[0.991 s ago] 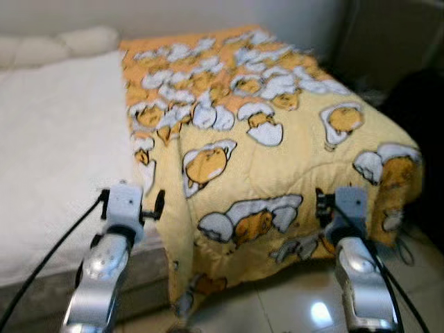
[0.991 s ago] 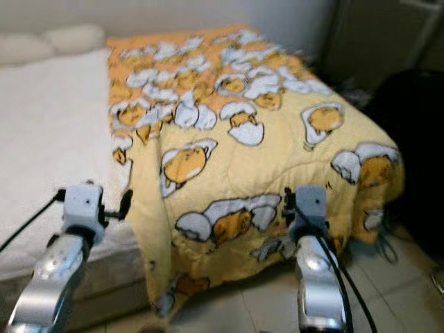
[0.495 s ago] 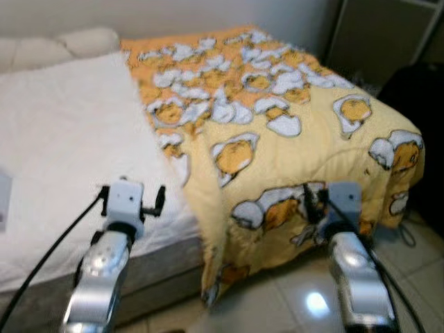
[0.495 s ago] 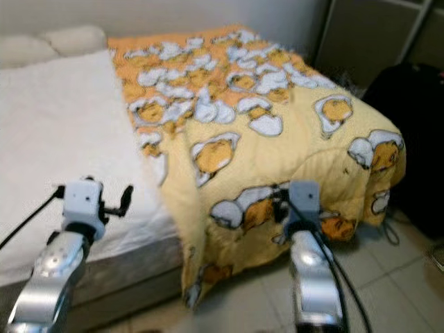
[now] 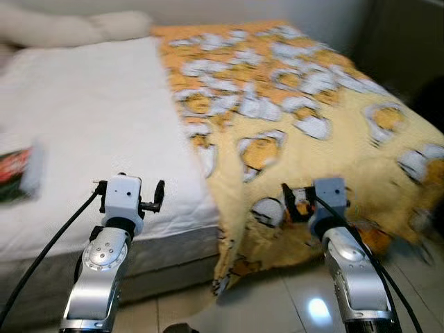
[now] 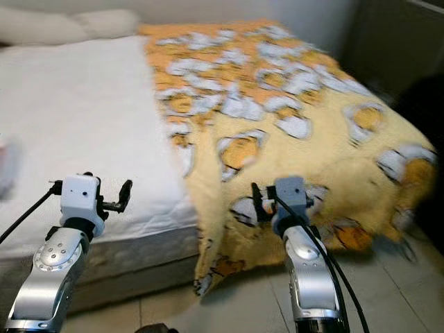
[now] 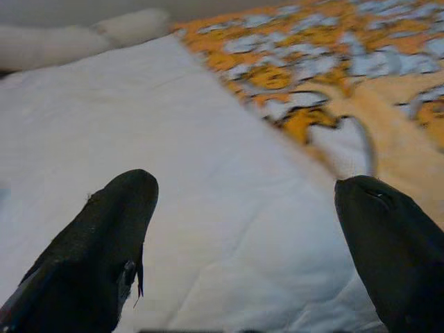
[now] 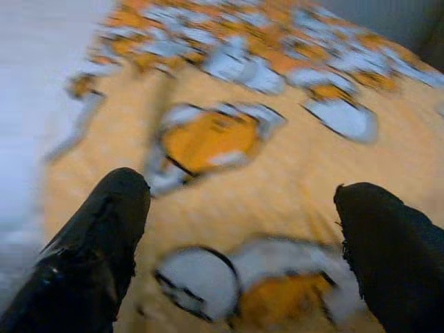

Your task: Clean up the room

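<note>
No legible text or labels anywhere.

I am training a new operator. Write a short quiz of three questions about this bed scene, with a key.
1. True or false: the yellow blanket covers the whole white mattress.
2. Which gripper faces the blanket: A) left gripper B) right gripper?
3. Fill in: both grippers have their fingers ____.

Key: 1 false, it covers the robot's right part; 2 B; 3 open.

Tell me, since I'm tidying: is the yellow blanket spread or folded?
Spread: the yellow blanket lies flat over the bed's right half, its edge hanging toward the floor.
</note>
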Controlling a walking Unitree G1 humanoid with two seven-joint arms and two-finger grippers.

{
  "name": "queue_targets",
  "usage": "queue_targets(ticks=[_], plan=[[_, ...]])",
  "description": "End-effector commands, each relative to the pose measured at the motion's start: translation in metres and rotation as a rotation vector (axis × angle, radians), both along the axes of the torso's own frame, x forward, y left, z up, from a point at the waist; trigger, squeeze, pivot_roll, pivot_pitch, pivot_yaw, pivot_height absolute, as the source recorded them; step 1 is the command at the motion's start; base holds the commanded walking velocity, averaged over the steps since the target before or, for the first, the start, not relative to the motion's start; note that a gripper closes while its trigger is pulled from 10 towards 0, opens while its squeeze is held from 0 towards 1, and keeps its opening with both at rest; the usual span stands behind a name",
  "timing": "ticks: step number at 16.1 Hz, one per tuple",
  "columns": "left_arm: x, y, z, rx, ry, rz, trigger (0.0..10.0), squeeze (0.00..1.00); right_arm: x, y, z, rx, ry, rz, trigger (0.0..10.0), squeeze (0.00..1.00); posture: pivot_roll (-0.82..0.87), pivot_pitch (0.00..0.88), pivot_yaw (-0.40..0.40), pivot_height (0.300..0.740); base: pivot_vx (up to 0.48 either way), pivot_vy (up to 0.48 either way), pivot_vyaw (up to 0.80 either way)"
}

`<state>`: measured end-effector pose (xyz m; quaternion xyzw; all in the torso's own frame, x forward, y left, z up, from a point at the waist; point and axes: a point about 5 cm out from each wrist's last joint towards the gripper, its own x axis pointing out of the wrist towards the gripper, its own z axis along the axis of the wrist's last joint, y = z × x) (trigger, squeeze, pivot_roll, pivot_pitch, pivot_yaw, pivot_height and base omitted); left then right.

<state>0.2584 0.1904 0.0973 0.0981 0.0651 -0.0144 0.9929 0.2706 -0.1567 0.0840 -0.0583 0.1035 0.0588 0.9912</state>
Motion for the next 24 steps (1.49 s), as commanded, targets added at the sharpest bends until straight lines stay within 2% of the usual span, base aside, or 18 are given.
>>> queue_targets(ticks=[1,7,11,14,15,19,20,21,24], plan=[[0.000,0.004,0.003,0.010,-0.003,0.010,10.0,0.00,0.003,0.006,0.002,0.019,0.000,0.038,10.0,1.00,0.01,0.000,0.010,0.740,0.296,0.000,0.80],[-0.001,0.007,0.004,0.029,-0.001,0.009,10.0,0.00,0.001,0.016,-0.003,0.010,0.037,0.165,10.0,1.00,0.04,0.000,0.003,0.740,0.329,0.000,0.80],[-0.006,0.001,-0.004,0.040,0.051,-0.075,10.0,0.00,0.004,0.013,-0.009,-0.083,0.059,0.119,10.0,1.00,0.04,0.000,0.012,0.740,0.154,0.000,0.12],[-0.005,-0.004,-0.005,0.057,0.070,-0.145,10.0,0.00,0.005,0.010,-0.021,-0.150,0.136,0.094,10.0,1.00,0.04,0.000,0.023,0.740,0.000,0.000,0.00],[-0.005,-0.005,-0.005,0.075,0.079,-0.174,10.0,0.00,0.009,0.012,-0.026,-0.178,0.173,0.096,10.0,0.00,0.05,0.000,0.019,0.740,0.000,0.000,0.00],[-0.008,-0.001,-0.007,0.109,0.143,-0.251,10.0,0.00,0.024,0.032,-0.031,-0.201,0.232,0.220,10.0,0.00,0.08,0.000,0.003,0.740,0.000,0.000,0.00],[-0.009,0.000,-0.009,0.128,0.162,-0.283,10.0,0.00,0.030,0.037,-0.034,-0.237,0.251,0.245,10.0,0.00,0.08,0.000,0.003,0.740,0.000,0.000,0.00],[-0.009,0.001,-0.009,0.172,0.181,-0.323,10.0,0.00,0.040,0.037,-0.040,-0.302,0.285,0.213,10.0,0.00,0.11,0.000,-0.011,0.740,0.000,0.000,0.00],[-0.010,0.002,-0.006,0.199,0.188,-0.365,10.0,0.00,0.048,0.038,-0.050,-0.374,0.350,0.181,10.0,0.00,0.14,0.000,-0.022,0.740,0.000,0.000,0.00]])
